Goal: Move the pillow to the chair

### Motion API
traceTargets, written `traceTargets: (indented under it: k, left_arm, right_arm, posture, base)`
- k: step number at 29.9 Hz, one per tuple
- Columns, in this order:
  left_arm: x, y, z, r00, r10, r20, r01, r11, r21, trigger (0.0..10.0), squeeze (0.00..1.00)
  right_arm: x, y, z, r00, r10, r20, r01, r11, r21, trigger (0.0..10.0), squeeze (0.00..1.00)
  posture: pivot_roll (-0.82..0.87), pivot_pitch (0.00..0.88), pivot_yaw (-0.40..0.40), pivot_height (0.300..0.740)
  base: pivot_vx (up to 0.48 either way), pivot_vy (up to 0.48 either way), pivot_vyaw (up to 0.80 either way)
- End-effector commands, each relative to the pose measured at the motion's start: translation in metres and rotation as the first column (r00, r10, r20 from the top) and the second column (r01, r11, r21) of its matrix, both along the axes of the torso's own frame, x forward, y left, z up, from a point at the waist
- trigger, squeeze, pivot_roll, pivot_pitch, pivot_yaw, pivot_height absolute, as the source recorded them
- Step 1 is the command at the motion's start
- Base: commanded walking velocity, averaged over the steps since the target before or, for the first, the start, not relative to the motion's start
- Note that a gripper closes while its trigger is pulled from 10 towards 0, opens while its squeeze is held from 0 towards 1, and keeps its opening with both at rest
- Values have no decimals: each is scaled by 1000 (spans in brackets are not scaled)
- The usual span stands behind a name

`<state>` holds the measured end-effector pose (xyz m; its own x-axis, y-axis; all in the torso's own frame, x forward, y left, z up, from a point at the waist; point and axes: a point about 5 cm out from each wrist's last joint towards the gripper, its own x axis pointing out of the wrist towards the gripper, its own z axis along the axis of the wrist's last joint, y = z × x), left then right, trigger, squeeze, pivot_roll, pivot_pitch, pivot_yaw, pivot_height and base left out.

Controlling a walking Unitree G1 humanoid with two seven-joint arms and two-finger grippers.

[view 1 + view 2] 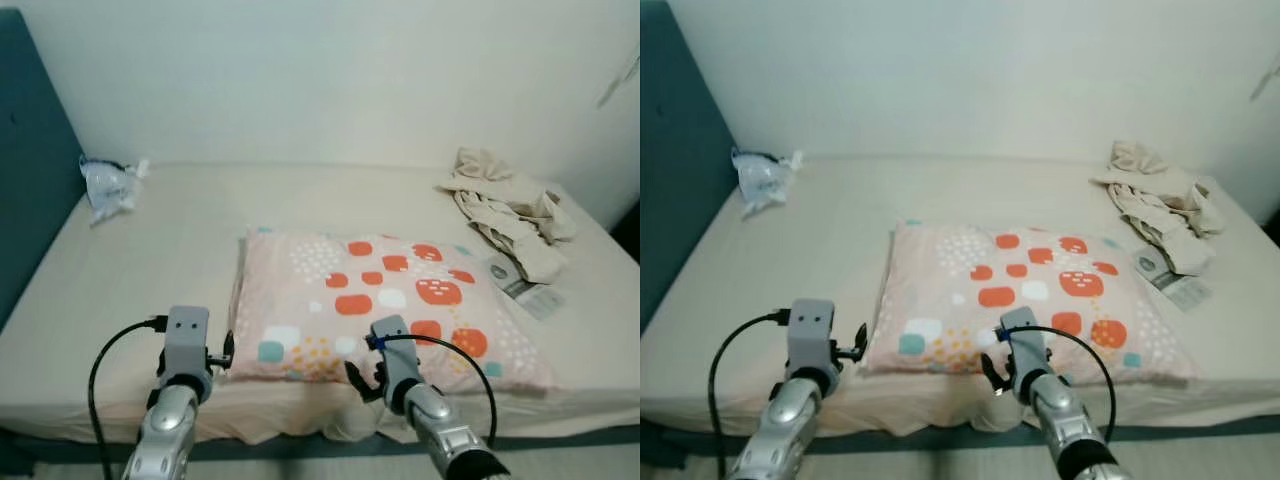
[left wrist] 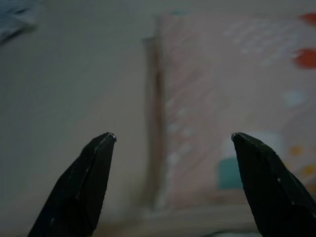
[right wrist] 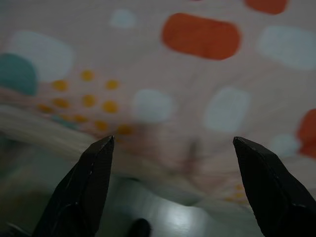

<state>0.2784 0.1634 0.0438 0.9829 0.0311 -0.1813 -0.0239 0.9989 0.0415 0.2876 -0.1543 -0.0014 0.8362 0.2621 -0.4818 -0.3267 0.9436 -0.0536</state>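
A pink pillow (image 1: pixel 385 305) with orange, white and teal patches lies flat on the bed (image 1: pixel 160 250), close to its front edge. My left gripper (image 2: pixel 173 136) is open, and between its fingers I see the pillow's (image 2: pixel 232 98) near left corner and side seam. My right gripper (image 3: pixel 173 139) is also open, hovering low at the pillow's (image 3: pixel 197 74) front edge, with the patterned cover just ahead of its fingertips. Nothing is held by either one. Both wrists (image 1: pixel 187 340) (image 1: pixel 392 350) sit just in front of the mattress edge.
Crumpled beige clothes (image 1: pixel 510 205) lie at the bed's back right, with a small printed packet (image 1: pixel 528 288) beside the pillow. A crumpled plastic bag (image 1: pixel 108 185) rests at the back left by the teal headboard (image 1: pixel 30 170). A white wall stands behind.
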Motion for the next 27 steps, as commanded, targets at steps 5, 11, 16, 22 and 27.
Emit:
traceTargets:
  k: [5,11,16,22,27]
  left_arm:
    - [-5,3,-6,1000,9,-30,-8,1000,8,10000,0]
    - [-4,3,-6,999,10,-30,-10,1000,5,10000,0]
    - [-3,2,-6,1000,12,-28,-12,1000,-6,10000,0]
    - [-3,3,-6,999,19,-30,-20,1000,-3,10000,0]
    - [-3,4,-5,1000,13,-25,-12,1000,16,10000,0]
  right_arm:
    - [-3,1,-4,1000,-10,-20,11,1000,13,10000,0]
    - [-3,1,-3,1000,-13,-18,13,1000,14,10000,0]
    - [-3,0,-3,1000,-12,-21,12,1000,14,10000,0]
    - [-3,1,-3,1000,-10,-21,10,1000,15,10000,0]
    - [-3,1,-3,1000,-10,-22,11,1000,16,10000,0]
  posture:
    - [40,95,-58,740]
    - [36,99,-59,740]
    - [37,100,-60,740]
    - [37,102,-59,740]
    - [38,103,-59,740]
  base:
    - [273,0,0]
    - [263,0,0]
    - [49,0,0]
    - [0,0,0]
    - [0,0,0]
